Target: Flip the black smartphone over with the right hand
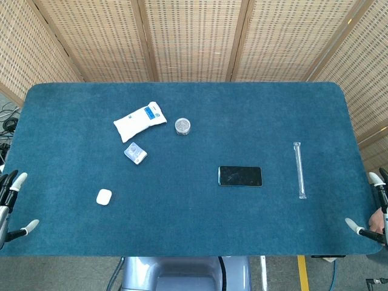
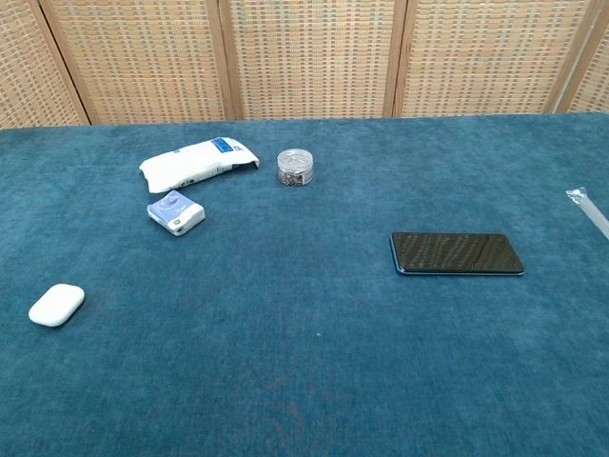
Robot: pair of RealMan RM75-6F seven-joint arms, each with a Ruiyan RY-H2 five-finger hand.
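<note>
The phone [image 1: 240,176] lies flat, glossy side up, on the blue desk [image 1: 182,230], nothing touching it, ready for a lift at one edge; the right hand [image 1: 373,212] waits at the desk's edge well right of the phone, fingers [image 1: 374,178] apart and empty; the left hand [image 1: 12,206] sits far to the phone's left, spread and idle too; a clear plastic tube [image 1: 299,170] lies between the phone and the right hand, the one thing in the reach path, I'd say; packet [image 1: 140,120], small jar [image 1: 183,126], pouch [image 1: 135,153] and white case [image 1: 103,197] lie well left, out of the way.
</note>
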